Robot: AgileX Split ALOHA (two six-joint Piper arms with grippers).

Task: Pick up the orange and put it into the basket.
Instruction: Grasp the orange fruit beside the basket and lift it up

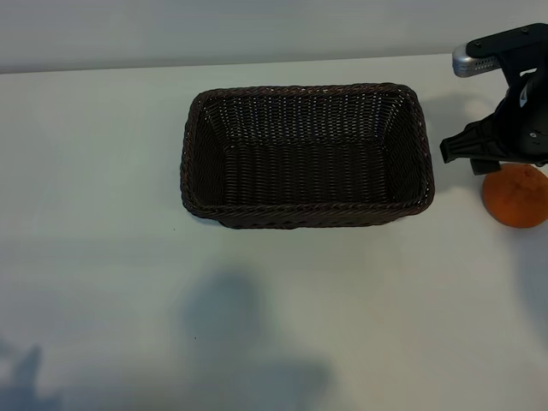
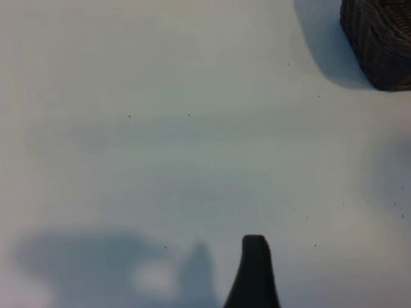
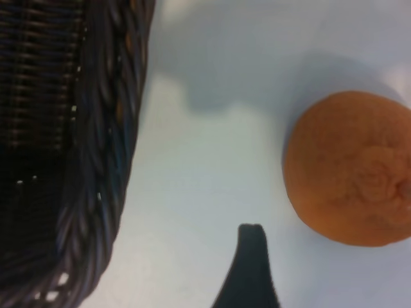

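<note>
sitting on the white tabletop point(image 1: 103, 214) near its right edge, the orange point(image 1: 516, 197) is resting clear of the basket point(image 1: 306, 154), with a strip of bare surface lying between the two. the dark brown wicker basket is standing upright toward the far middle of the tabletop, holding nothing inside. the right gripper point(image 1: 501, 141) is hanging over the far side of the orange at the right edge of the exterior view, its black body overlapping the top of the fruit there. in the right wrist view, one dark fingertip point(image 3: 250, 263) is showing over bare table between the basket's braided rim point(image 3: 122, 128) and the orange point(image 3: 350, 170), and it is not touching the fruit; the jaws are standing wide apart with nothing between them. the left gripper is staying out of the exterior view; its wrist view is showing one dark fingertip point(image 2: 254, 269) above empty table, with a corner of the basket point(image 2: 379, 38) well off. its jaws are standing wide apart too, holding nothing.
</note>
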